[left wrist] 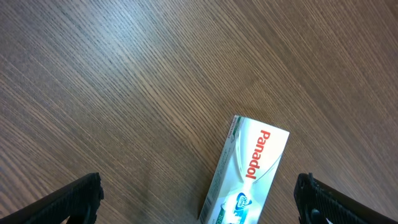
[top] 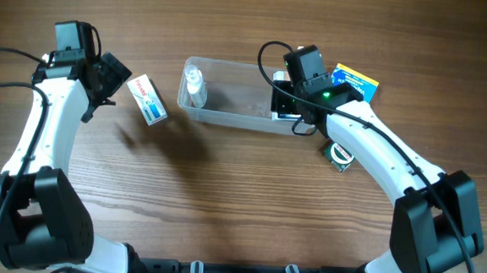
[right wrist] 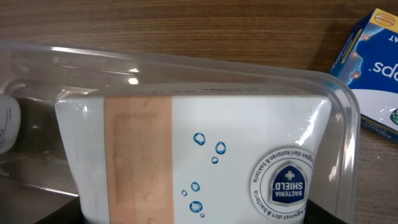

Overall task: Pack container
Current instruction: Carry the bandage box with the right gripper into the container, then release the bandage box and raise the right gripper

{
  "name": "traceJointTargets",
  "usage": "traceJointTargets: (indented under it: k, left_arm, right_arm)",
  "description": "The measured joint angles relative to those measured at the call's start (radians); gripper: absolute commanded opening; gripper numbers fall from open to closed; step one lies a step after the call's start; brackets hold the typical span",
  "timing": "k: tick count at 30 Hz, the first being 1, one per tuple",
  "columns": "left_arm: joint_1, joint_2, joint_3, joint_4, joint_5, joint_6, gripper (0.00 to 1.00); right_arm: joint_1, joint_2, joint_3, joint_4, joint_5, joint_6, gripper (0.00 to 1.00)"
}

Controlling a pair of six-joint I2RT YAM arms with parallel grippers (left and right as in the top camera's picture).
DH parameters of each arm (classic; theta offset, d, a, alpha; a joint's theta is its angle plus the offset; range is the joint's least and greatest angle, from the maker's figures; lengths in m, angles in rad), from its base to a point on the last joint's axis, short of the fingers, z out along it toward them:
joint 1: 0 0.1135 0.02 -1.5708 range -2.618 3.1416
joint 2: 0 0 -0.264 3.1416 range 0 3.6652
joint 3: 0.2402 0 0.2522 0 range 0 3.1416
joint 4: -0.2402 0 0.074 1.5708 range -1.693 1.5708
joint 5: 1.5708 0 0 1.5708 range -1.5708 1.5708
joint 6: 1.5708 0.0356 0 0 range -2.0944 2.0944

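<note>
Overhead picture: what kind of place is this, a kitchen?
Probably a robot practice bench, not a kitchen. A left arm and right arm work at a wooden table, with a Panadol box and a clear container for packing.

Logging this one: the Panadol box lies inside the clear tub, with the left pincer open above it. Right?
No. The overhead view shows the Panadol box on the table outside the clear tub, to its left; the left pincer is open to the left of the box.

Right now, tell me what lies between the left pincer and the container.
Only the Panadol box, lying on the wood between the left pincer and the container; the overhead view shows it.
</note>
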Motion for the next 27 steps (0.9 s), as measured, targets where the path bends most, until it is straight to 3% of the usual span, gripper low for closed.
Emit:
traceJointTargets:
  k: [12, 20, 27]
  left_arm:
    - [0.0, 0.0, 0.0, 0.0, 0.0, 0.0, 1.0]
    - [0.0, 0.0, 0.0, 0.0, 0.0, 0.0, 1.0]
    - [0.0, 0.0, 0.0, 0.0, 0.0, 0.0, 1.0]
  right_arm:
    - [0.0, 0.0, 0.0, -0.001, 0.001, 0.0, 0.82]
    - [0.0, 0.0, 0.0, -0.003, 0.0, -0.005, 0.84]
    - [0.0, 0.0, 0.047, -0.041, -0.004, -0.011, 0.8]
